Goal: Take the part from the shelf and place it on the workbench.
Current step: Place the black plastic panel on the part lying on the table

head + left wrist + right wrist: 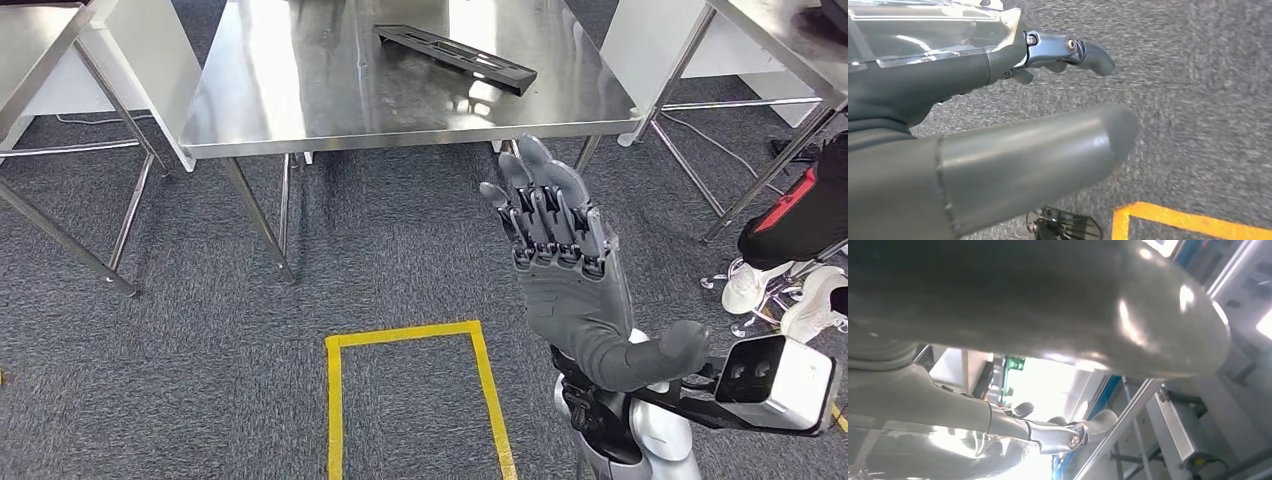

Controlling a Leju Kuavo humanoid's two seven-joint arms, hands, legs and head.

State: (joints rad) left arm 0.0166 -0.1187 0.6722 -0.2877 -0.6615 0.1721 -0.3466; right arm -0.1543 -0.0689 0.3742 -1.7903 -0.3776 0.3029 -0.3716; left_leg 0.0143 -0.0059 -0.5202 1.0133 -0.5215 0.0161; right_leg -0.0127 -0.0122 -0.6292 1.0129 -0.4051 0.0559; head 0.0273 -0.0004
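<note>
Left to right from the head view: we've got a metal table leg frame (70, 240) at far left on grey carpet (200, 360), then the steel workbench (300, 110) across the top middle. The part (455, 58), a long black slotted bar, lies flat on the workbench top, toward its right half, angled with its near end pointing right and close to the front edge; nothing touches it. On the floor below the bench there's a yellow tape rectangle (405, 335), its near side out of view. Right of that our right hand (565, 270) is raised in front of the bench edge, palm side toward the camera, fingers straight and close together, thumb out to the side, holding nothing, well clear of the part. The wrist camera box (778, 382) sits at lower right on that arm. Further right, another steel table frame (760, 170), and a person's legs with a dark trouser and white shoes (745, 285) at the right edge. Left wrist view: our left hand (998, 100) hangs over the carpet, thumb extended, one dark finger slightly bent, nothing in it, yellow tape (1193, 220) on the floor nearby. Right wrist view: thumb (1048, 305) and fingers (1068, 435) apart, empty, with a blurred bright background and metal framing (1173, 425) behind.
</note>
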